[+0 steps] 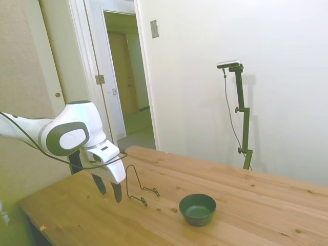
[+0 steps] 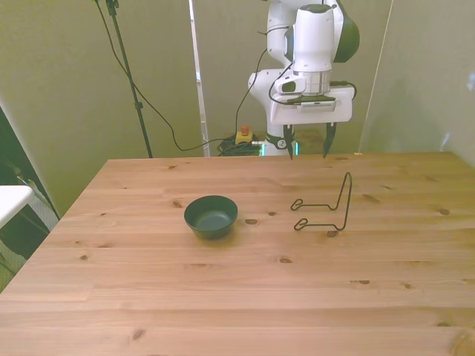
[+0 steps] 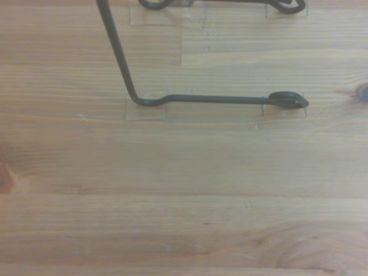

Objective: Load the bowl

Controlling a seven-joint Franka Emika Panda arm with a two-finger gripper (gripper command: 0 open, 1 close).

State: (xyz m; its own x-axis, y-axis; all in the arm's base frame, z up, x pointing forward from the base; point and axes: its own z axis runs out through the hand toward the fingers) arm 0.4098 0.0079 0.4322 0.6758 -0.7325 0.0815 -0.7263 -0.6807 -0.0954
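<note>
Small dark green bowl sits upright on the table, at about 9 o'clock of the wire rack in the front view, well apart. Probably light, rigid, smooth; best pinched across the rim. Gripper hangs above the far edge, fingers spread wide, empty. Wrist view gives only the rack's foot, no bowl.
</note>
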